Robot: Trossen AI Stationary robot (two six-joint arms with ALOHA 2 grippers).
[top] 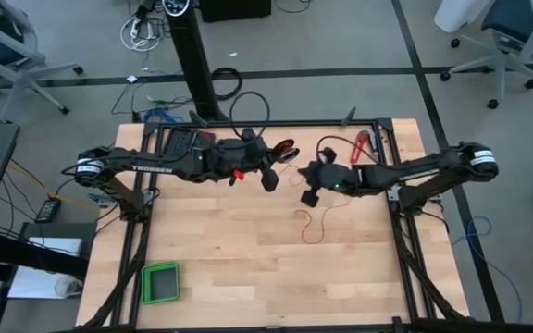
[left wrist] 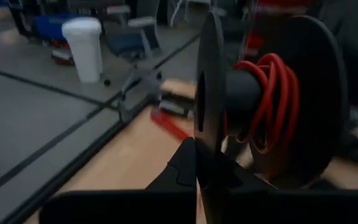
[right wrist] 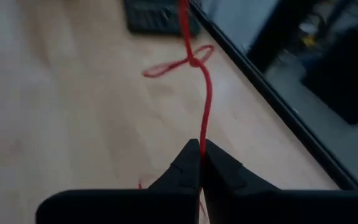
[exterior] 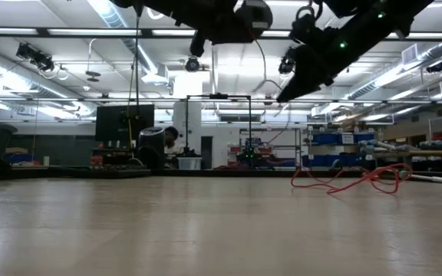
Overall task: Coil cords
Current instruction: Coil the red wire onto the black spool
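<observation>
Overhead, both arms are meeting above the middle of the wooden bench [top: 248, 268], the left tool [top: 268, 178] and right tool [top: 310, 195] hanging close together while a loose squiggle of red cord [top: 315, 225] is lying on the boards just beneath the right one. Level with the bench top, the strand is sprawling at the far right, and both arms are hovering above. Left wrist camera is showing its fingers clamping the flange of a black spool [left wrist: 260, 99] wound with red cord, seemingly by the rim alone; right wrist camera is showing its fingers pinching the cord, which is running on to a small knotted loop.
</observation>
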